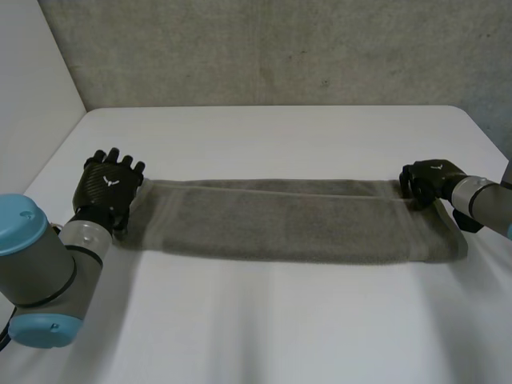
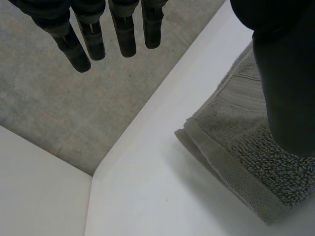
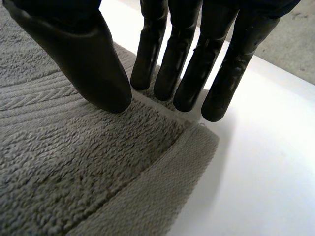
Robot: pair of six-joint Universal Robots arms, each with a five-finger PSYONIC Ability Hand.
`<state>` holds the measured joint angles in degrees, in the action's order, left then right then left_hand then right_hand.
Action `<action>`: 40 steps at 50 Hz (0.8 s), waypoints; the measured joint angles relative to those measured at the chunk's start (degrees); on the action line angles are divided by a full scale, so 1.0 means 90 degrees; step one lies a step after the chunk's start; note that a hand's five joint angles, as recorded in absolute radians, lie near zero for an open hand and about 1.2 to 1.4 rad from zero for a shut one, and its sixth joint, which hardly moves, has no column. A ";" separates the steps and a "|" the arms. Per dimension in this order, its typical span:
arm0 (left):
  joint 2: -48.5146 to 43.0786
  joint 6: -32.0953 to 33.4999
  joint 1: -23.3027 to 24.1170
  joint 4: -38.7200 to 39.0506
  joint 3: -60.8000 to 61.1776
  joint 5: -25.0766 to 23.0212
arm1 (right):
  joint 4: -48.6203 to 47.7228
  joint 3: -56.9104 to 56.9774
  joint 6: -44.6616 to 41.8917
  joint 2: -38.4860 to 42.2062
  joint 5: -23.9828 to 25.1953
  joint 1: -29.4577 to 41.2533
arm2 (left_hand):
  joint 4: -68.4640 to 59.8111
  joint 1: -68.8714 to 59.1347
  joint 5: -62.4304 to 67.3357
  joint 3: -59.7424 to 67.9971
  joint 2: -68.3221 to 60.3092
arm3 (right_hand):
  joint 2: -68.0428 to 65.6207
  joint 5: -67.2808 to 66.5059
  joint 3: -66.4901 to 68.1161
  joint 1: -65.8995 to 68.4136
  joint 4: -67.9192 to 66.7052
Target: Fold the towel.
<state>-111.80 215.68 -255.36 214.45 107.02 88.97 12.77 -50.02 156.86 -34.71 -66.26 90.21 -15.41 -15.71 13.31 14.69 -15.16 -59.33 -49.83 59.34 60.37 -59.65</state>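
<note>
A grey towel lies as a long folded strip across the white table. My left hand is at the strip's left end, open with straight fingers that hold nothing. Its thumb hangs above the towel's end. My right hand is at the far right corner with its fingers curled. In the right wrist view its thumb presses on top of the towel, and the fingertips are just past the upper layer's edge, not yet pinching it.
A grey concrete wall rises behind the table's far edge, and a white panel stands at the left. Bare table surface lies in front of and behind the strip.
</note>
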 measured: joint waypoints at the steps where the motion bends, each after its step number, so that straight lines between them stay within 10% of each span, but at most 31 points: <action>1: 0.0000 0.0000 0.0002 0.0000 0.0004 0.0000 | 0.0006 0.0001 -0.0001 0.0013 0.0001 0.0001 | 0.0000 0.0000 -0.0001 0.0000 0.0000 | 0.0000 0.0000 0.0001 0.0002 0.0000; 23: 0.0000 0.0002 0.0017 0.0000 0.0037 -0.0029 | 0.0084 -0.0132 -0.0040 0.0022 0.0090 0.0006 | 0.0000 0.0000 0.0000 0.0000 0.0000 | 0.0885 0.0961 -0.0883 -0.0992 0.0915; 40: 0.0000 0.0000 0.0014 0.0000 0.0042 -0.0022 | 0.0058 -0.0145 -0.0026 -0.0020 0.0118 0.0013 | 0.0000 0.0000 0.0002 0.0000 0.0000 | -0.1541 -0.1796 0.1865 0.1657 -0.1850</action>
<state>-111.80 215.68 -255.23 214.45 107.40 88.77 13.29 -51.32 156.62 -34.88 -65.20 90.33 -15.41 -15.71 13.33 14.69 -15.16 -73.20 -65.99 76.12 75.28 -76.30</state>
